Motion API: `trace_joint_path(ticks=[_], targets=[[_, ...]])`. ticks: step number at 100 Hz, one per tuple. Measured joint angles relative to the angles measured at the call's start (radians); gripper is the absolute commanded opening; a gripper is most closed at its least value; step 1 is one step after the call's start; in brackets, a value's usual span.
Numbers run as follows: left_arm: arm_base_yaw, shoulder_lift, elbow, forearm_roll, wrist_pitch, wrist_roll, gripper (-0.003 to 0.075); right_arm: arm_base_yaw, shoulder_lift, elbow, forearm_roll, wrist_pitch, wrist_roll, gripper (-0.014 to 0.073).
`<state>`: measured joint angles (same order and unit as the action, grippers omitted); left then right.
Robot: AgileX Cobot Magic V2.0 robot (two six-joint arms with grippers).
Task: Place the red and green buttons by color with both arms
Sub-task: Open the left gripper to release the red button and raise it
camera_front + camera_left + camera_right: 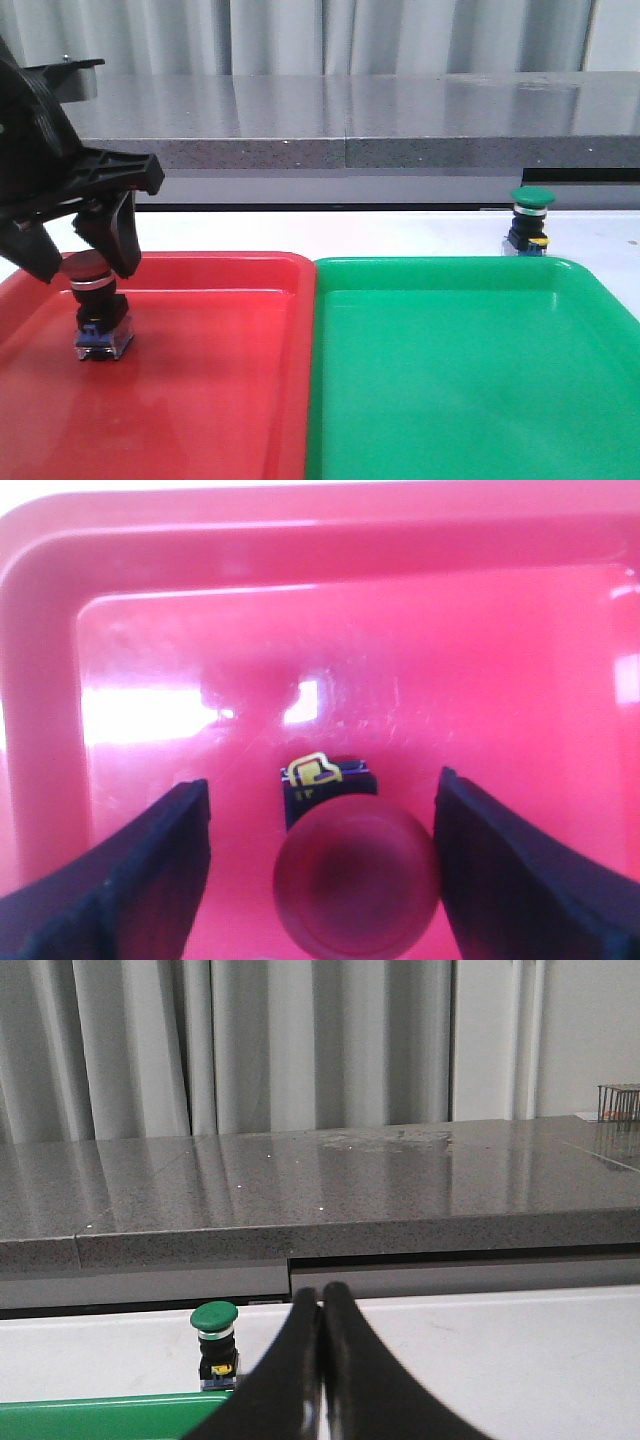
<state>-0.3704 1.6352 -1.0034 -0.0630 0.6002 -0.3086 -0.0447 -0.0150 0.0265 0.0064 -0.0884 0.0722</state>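
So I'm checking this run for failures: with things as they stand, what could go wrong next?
1. The left gripper is open with its fingers on either side of the red button standing in the red tray; lifting away off-line could tip it.
2. The green button sits on the table beyond the green tray, while the right gripper is shut; it must open first or it may knock the button.

We see a white desk [420, 232]. On it lie a red tray [250, 400] and a green tray [470, 380], side by side. The green button [529, 220] stands just behind the green tray.
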Motion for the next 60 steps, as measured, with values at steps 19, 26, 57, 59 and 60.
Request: trace_joint_path(ticks=[19,26,57,59,60], targets=[[0.000,-0.085,0.000,0.000,-0.013,0.000,0.0458,0.000,0.000,0.000,0.000,0.000,0.000,-0.0064],[0.000,-0.123,0.000,0.000,-0.012,0.000,0.0433,0.000,0.000,0.000,0.000,0.000,0.000,-0.0064],[0.000,-0.300,0.001,0.039,-0.012,0.000,0.0049,0.000,0.000,0.000,-0.006,0.000,0.000,-0.0064],[0.000,-0.311,0.001,0.041,-0.012,0.000,0.0027,0.000,0.000,0.000,-0.006,0.000,0.000,-0.0064],[0.000,-0.319,0.003,0.040,-0.012,0.000,0.0013,0.000,0.000,0.000,0.000,0.000,0.000,-0.0064]])
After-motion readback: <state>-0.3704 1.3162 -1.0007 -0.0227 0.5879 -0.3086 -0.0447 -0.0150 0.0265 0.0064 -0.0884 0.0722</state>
